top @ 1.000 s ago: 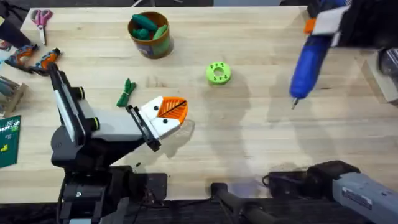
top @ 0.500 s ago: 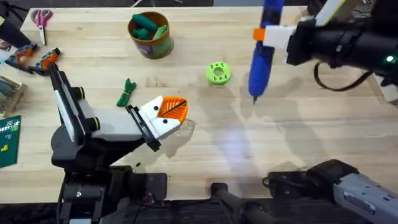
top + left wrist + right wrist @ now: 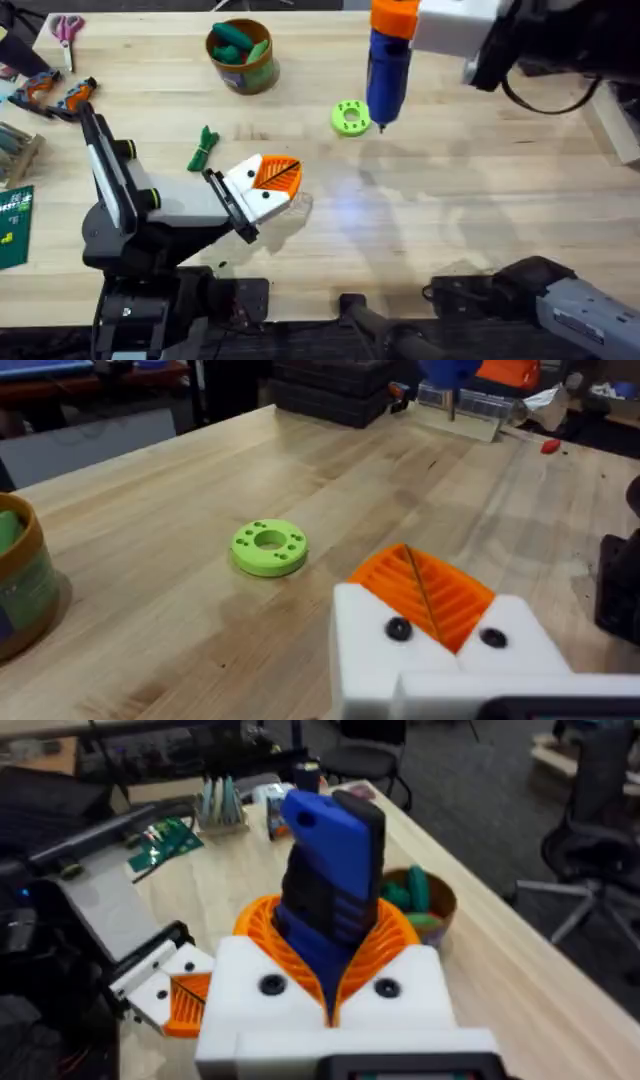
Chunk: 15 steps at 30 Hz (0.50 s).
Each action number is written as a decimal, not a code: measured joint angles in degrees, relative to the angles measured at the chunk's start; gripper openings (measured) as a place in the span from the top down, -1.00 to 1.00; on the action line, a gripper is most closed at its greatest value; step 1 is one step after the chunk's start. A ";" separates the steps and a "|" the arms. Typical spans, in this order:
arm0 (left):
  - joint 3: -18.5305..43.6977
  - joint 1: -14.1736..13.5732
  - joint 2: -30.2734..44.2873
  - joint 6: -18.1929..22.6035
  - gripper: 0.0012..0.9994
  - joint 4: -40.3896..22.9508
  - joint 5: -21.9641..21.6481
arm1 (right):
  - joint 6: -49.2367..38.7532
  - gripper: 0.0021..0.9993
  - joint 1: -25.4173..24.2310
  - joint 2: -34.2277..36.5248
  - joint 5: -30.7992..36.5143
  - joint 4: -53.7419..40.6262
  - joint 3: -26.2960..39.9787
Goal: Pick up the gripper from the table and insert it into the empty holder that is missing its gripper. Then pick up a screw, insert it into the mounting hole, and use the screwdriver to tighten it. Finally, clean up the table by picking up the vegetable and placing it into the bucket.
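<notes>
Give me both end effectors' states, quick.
Left end effector: shut, orange pads together, holding nothing visible.
Right end effector: shut on the screwdriver, above the table.

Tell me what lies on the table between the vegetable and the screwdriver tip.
In the overhead view, the lime-green ring lies between the vegetable and the screwdriver tip.

Screwdriver (image 3: 386,68): bright blue cylinder with short metal tip, held upright, tip down, just beside the green ring, clamped between the right gripper's (image 3: 328,982) orange pads. Gripper (image 3: 277,175): orange ribbed wedge, seated on the white holder (image 3: 250,195) at the left arm's claw, low over the table left of centre. Vegetable (image 3: 203,148): slender dark green piece with forked end, flat on the table near the claw; bucket (image 3: 241,57): round mustard-brown tub with green band, upright at the far side, green items inside.
</notes>
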 joint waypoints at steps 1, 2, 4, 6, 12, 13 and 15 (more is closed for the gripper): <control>0.00 0.00 0.00 0.01 0.97 0.00 0.00 | 0.03 0.95 0.30 0.19 -0.58 1.37 0.00; 0.00 0.00 0.00 0.01 0.97 0.00 0.00 | 0.27 0.95 0.67 0.46 -1.08 3.02 0.00; 0.00 0.00 0.00 0.00 0.97 0.00 0.00 | 1.28 0.95 1.40 1.36 -1.59 6.23 0.00; 0.00 0.00 0.00 0.01 0.97 0.00 0.00 | 3.12 0.95 2.28 2.83 -2.08 9.55 0.00; 0.00 0.00 0.00 0.01 0.97 0.00 0.00 | 12.12 0.95 6.20 10.84 -2.41 21.52 0.00; 0.00 0.00 0.00 0.01 0.97 0.00 0.00 | 13.42 0.95 7.00 12.17 -2.41 23.39 0.00; 0.00 0.00 0.00 0.01 0.97 0.00 0.00 | 15.56 0.95 8.89 14.87 -2.39 27.52 -0.02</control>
